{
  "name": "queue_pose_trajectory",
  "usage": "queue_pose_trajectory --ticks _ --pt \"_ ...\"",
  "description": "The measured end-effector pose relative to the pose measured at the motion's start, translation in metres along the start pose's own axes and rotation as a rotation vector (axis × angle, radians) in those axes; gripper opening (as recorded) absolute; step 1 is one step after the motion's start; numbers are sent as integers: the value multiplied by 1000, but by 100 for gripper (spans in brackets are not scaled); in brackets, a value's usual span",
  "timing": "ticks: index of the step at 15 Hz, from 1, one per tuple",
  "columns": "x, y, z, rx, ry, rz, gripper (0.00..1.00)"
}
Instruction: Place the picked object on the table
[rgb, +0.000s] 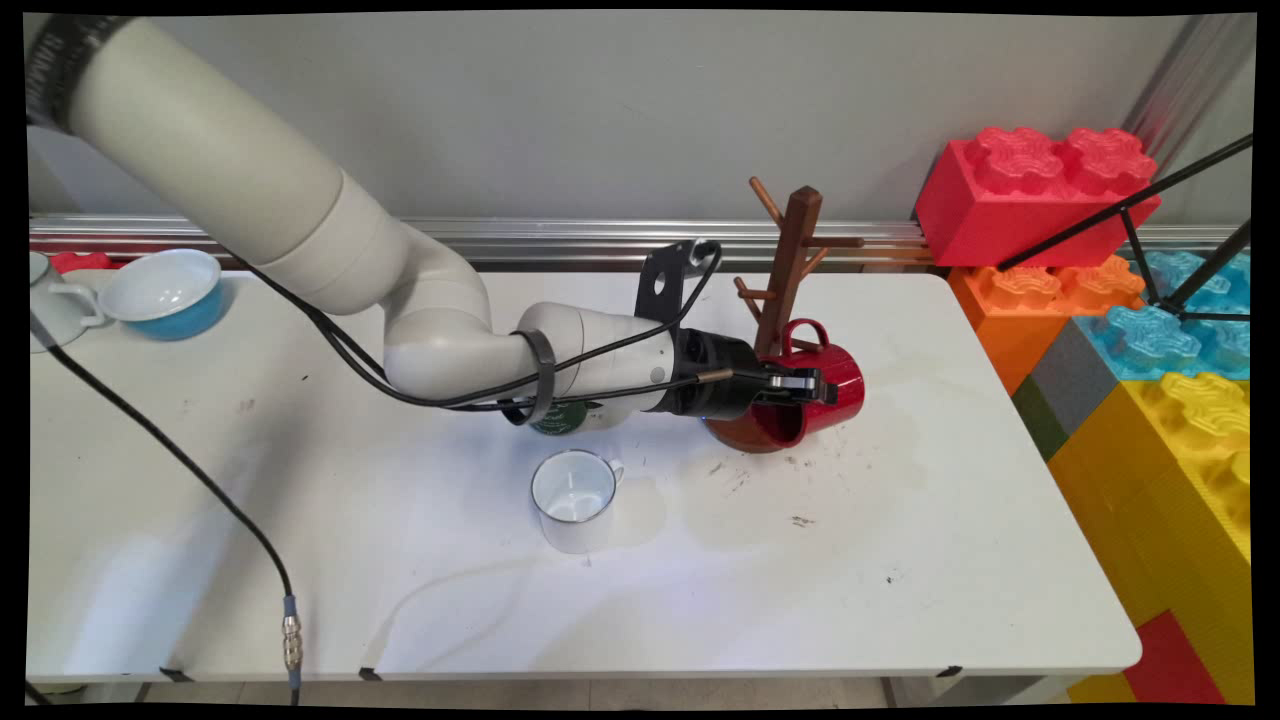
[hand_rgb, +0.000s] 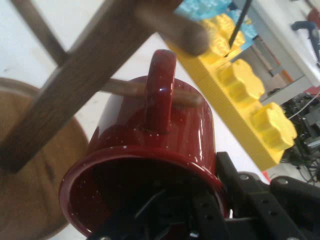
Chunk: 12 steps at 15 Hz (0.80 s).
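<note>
The gripper (rgb: 800, 384) is clamped on the rim of one red mug (rgb: 815, 390), held on its side against the wooden mug rack (rgb: 790, 270). One white mug (rgb: 573, 500) stands near on the table (rgb: 900, 560). Both views show a peg (hand_rgb: 150, 92) passing behind the mug's handle.

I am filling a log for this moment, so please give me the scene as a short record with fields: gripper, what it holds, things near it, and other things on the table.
gripper: the gripper is shut on the rim of the red mug, one finger inside
held thing: red mug, tipped on its side, handle up beside a lower peg of the wooden mug tree
near: white mug, upright on the white table
far left: blue bowl
right of table: big toy bricks
</note>
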Motion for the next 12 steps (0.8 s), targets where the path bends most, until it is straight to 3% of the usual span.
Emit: queue_pose_trajectory --ticks 12 --pt "-2 50 -23 -116 -56 0 0"
